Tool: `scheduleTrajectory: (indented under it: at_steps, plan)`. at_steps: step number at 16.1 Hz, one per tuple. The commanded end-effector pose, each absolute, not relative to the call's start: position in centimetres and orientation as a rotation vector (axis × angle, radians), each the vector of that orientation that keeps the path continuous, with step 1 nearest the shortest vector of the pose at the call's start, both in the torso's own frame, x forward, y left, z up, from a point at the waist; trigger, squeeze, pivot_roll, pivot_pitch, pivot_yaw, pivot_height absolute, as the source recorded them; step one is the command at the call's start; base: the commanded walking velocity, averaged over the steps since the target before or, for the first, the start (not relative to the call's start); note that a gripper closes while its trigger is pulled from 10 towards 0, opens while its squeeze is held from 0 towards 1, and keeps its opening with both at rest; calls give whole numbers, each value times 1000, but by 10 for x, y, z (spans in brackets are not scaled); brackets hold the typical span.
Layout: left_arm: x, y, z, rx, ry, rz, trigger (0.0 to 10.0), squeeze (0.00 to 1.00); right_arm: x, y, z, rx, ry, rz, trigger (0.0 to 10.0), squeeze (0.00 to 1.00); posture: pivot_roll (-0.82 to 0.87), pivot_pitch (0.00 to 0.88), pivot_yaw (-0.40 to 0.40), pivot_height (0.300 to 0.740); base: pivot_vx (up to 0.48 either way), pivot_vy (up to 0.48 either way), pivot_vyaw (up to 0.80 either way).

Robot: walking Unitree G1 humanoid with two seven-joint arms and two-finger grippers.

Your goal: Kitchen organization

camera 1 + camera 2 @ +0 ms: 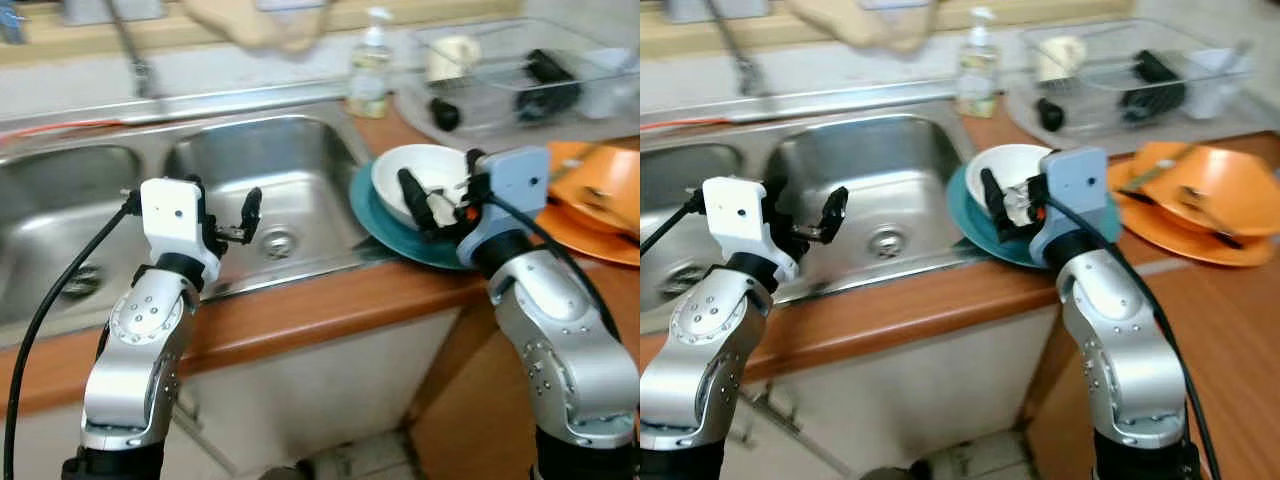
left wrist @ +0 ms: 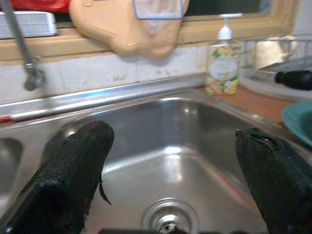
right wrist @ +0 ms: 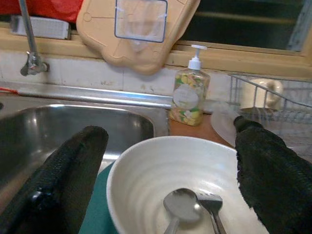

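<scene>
Behind the wooden bench (image 1: pixel 330 305) sits a steel sink (image 1: pixel 270 190). Our right tool (image 1: pixel 437 198) hangs spread wide over the white bowl (image 3: pixel 170 170) holding a spoon (image 3: pixel 179 207), on the teal plate (image 1: pixel 372 212); nothing lifted yet. Our left tool (image 1: pixel 232 222) gapes empty above the sink. Most work remains, we judge.

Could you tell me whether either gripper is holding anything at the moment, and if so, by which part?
Nothing is held. The right gripper is open, its fingers either side of the white bowl without gripping it. The left gripper hangs open over the sink.
</scene>
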State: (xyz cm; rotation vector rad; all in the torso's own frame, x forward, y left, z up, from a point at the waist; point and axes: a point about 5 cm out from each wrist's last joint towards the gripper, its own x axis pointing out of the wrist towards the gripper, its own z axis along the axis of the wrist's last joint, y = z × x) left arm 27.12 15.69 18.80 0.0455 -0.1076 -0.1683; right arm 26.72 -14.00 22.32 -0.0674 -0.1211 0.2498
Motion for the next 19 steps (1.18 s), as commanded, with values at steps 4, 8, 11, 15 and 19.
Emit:
scheduleTrajectory:
  at_steps: [4,8,11,15,19]
  plan:
    - [271,156,190,47,-111,-181,10000,0,268,-148,226,-26,-128,191,10000,0,-42,0,45,740,0,0,0]
    - [273,155,189,43,-104,-187,10000,0,269,-152,224,-17,-121,145,10000,0,-42,0,44,740,128,0,0]
    - [274,154,189,43,-102,-191,10000,0,270,-151,223,-16,-118,141,10000,0,-38,0,45,740,254,0,0]
    - [274,153,189,42,-101,-200,10000,0,270,-152,222,-18,-116,134,10000,0,-39,0,47,740,123,0,0]
    - [274,152,189,43,-100,-205,10000,0,270,-152,222,-17,-115,133,10000,0,-39,0,47,740,0,0,0]
